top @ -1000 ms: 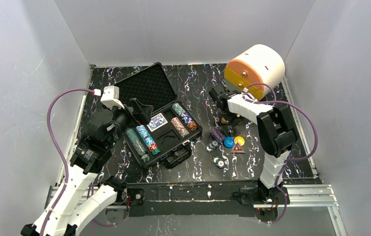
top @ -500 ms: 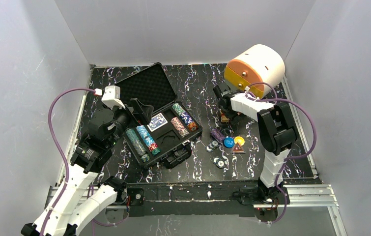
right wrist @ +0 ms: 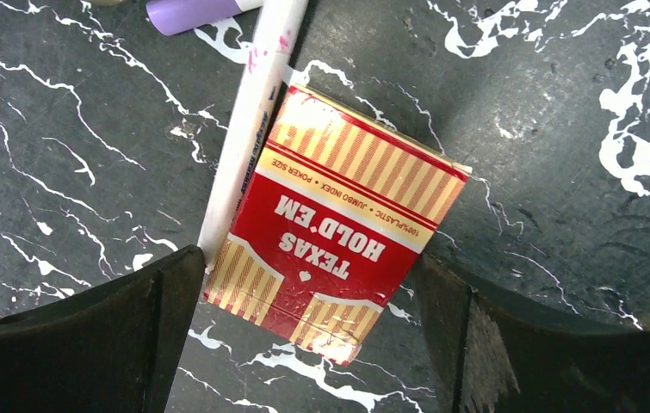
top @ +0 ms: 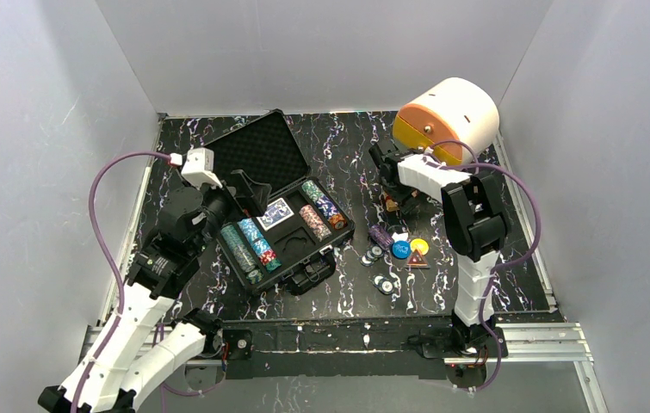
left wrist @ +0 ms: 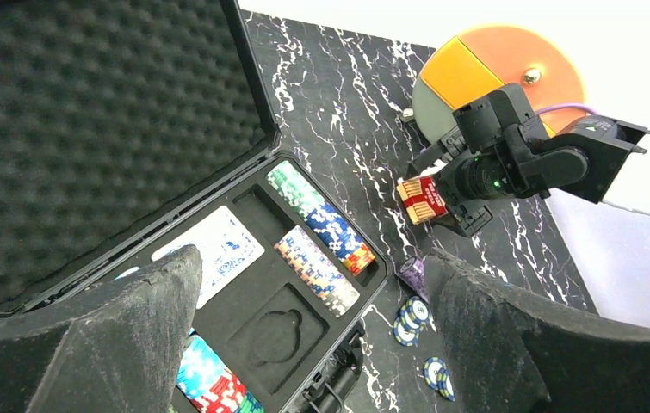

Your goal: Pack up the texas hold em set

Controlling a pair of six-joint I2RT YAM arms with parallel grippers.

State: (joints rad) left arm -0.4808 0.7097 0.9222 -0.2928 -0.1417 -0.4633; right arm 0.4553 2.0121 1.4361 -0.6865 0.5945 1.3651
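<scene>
The black foam-lined case (top: 256, 155) lies open at centre left, with rows of chips (top: 252, 245) and a blue card deck (left wrist: 209, 249) in its slots. A red Texas Hold'em card deck (right wrist: 347, 228) lies flat on the mat, and it also shows in the top view (top: 387, 203). My right gripper (right wrist: 312, 335) is open, low over the deck, with one finger on each side and a gap to each. My left gripper (left wrist: 312, 344) is open and empty, hovering above the case (left wrist: 114, 129). Loose chips (top: 375, 254) lie right of the case.
A white marker (right wrist: 248, 129) lies against the deck's left edge. A purple chip stack (top: 380, 235), a blue disc (top: 400, 249), a yellow disc (top: 420, 246) and a red triangle (top: 417, 261) lie nearby. A white and orange cylinder (top: 446, 120) stands at the back right.
My right arm has moved only a little, keeping its gripper over the red deck. My left arm has shifted only slightly.
</scene>
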